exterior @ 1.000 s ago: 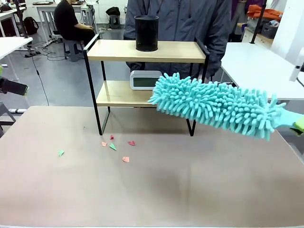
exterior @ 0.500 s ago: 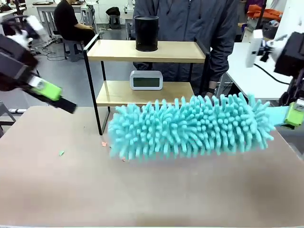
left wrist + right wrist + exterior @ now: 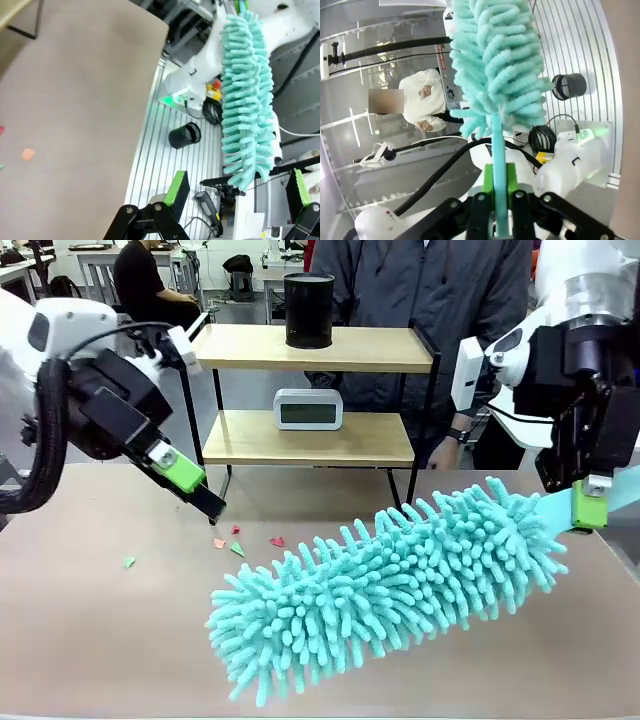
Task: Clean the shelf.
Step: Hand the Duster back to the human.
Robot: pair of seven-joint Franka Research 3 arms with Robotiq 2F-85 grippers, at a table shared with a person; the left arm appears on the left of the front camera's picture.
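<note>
Two arms: we see both over the table (image 3: 120, 660).
Right gripper (image 3: 588, 508): we find it clenched on the turquoise handle of the duster (image 3: 385, 590) — fluffy head slanting low across the table, toward the near edge.
Left gripper (image 3: 190, 485): fingers spread, nothing between them, tips near the shelf's front left leg.
Shelf (image 3: 310, 348): standing at the far side; we note a black cylinder (image 3: 308, 310) on top, clock (image 3: 308, 408) on the lower board.
Paper scraps (image 3: 240, 545): scattered on the table before the shelf.

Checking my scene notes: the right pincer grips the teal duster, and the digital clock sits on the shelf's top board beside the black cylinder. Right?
Not quite. In the front view the digital clock sits on the lower board of the shelf; the black cylinder stands alone on top. The right pincer does grip the teal duster.
</note>
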